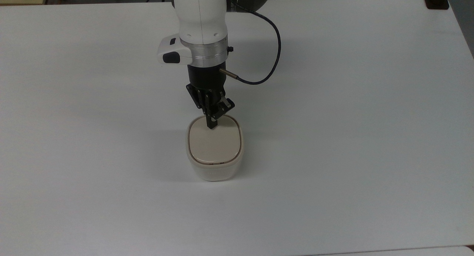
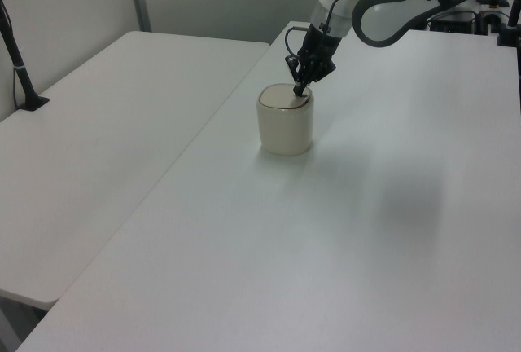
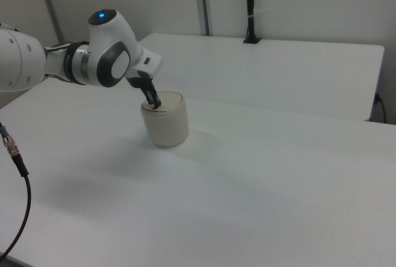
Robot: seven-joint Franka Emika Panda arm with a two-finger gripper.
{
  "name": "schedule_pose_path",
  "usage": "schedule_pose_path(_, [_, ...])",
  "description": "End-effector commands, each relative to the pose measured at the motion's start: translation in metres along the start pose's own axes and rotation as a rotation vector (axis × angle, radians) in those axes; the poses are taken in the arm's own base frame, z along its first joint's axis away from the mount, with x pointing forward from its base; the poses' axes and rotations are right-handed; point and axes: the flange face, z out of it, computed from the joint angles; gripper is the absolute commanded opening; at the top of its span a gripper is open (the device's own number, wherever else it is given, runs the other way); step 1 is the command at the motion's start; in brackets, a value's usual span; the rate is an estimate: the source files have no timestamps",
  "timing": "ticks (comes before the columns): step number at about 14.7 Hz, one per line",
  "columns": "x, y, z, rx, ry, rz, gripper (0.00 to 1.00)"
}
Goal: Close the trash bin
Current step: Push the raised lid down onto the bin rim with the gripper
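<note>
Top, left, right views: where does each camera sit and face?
Top view: high, opposite the arm's base, looking down on the trash bin; wrist and tool show.
Left view: raised, off one side of the table, facing the bin; forearm shows.
Right view: raised, opposite side; elbow and wrist show.
All three share the bin with the tool on its lid.

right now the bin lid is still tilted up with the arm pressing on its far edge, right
Not tilted up: in the left view the lid lies flat on the trash bin, closed. The rest holds: the gripper presses on the lid's far edge in the top view.
</note>
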Motion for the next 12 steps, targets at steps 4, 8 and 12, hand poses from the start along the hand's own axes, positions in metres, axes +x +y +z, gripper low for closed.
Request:
schedule_pose_path(4, [-0.011,0.010,0.009,-0.048,-0.021,-0.036,0.00])
schedule_pose_path(8, [-0.013,0.010,0.017,-0.060,-0.024,-0.048,0.00])
schedule_pose_path(12, [-0.005,0.009,0.003,-0.047,-0.009,-0.036,0.00])
